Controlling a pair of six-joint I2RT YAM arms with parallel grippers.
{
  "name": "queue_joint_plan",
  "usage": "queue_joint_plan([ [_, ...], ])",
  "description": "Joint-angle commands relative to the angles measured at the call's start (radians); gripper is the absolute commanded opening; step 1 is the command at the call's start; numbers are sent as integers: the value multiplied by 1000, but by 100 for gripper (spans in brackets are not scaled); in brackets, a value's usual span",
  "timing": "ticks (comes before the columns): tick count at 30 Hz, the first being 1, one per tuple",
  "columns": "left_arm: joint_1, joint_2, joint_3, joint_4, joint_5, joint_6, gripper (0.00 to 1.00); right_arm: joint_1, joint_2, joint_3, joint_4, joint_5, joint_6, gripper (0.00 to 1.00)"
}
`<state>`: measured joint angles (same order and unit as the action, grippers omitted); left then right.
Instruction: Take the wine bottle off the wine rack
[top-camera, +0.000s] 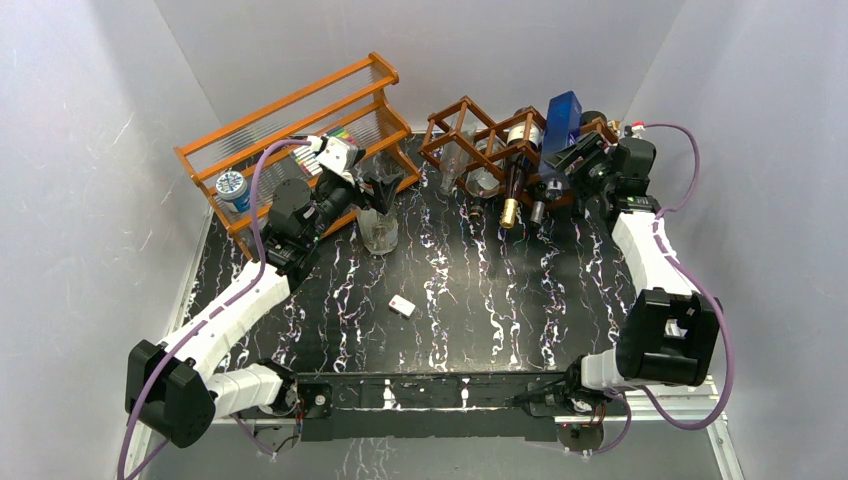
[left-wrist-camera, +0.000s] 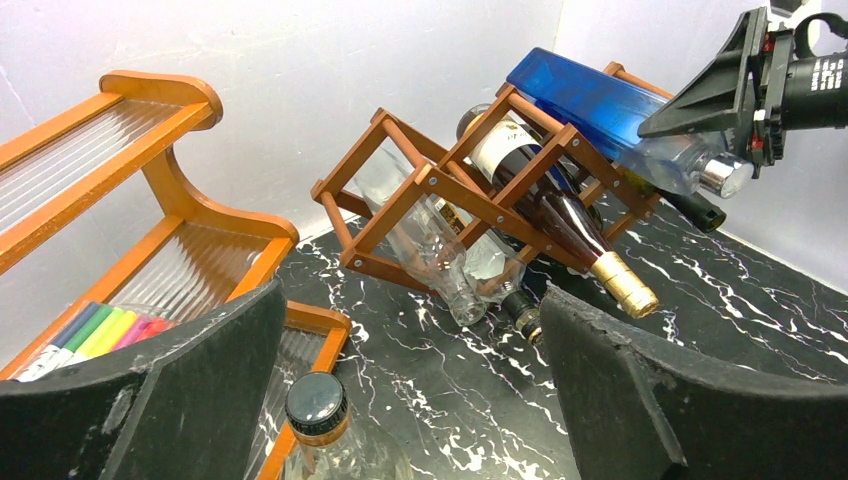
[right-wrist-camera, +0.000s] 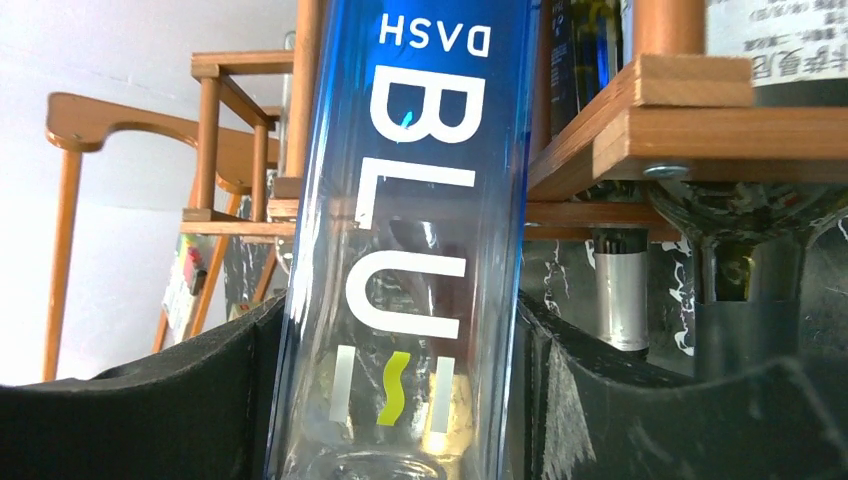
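Note:
The dark reddish-brown wine rack (top-camera: 470, 140) (left-wrist-camera: 440, 185) stands at the back of the table with several bottles in its cells. A tall blue wine bottle (top-camera: 560, 125) (left-wrist-camera: 600, 110) (right-wrist-camera: 420, 200) lies tilted across the rack's top right, its capped end towards the right arm. My right gripper (top-camera: 562, 152) (right-wrist-camera: 400, 380) is shut on it: both black pads press the clear lower body. My left gripper (top-camera: 385, 185) (left-wrist-camera: 415, 380) is wide open and holds nothing. It hovers left of the rack, over a clear black-capped bottle (left-wrist-camera: 317, 405).
A dark bottle with a white label and gold foil (top-camera: 512, 190) (left-wrist-camera: 560, 215) and clear bottles (left-wrist-camera: 430, 250) lie in the rack. The orange shelf (top-camera: 290, 110) (left-wrist-camera: 150, 110) holds markers (left-wrist-camera: 100, 330) and a blue tin (top-camera: 232, 188). A small white piece (top-camera: 402, 306) lies mid-table.

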<state>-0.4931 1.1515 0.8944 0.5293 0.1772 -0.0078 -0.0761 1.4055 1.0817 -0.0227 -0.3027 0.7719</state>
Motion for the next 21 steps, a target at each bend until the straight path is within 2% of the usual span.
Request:
queue_joint_plan([
  [1,-4,-4,20,26,26,4,98,-1,-100,14,223,-62,63,36],
  [5,-4,-10,21,20,25,13,98,-5,-169,-56,316,-49,146,32],
  [11,-1,-12,18,23,19,16,98,-15,-187,-74,369,-39,273,17],
  [16,-2,-7,21,22,30,12,98,-21,-197,-92,468,-71,377,15],
  [21,1,-10,23,20,32,12,98,-27,-249,-94,501,-51,402,15],
])
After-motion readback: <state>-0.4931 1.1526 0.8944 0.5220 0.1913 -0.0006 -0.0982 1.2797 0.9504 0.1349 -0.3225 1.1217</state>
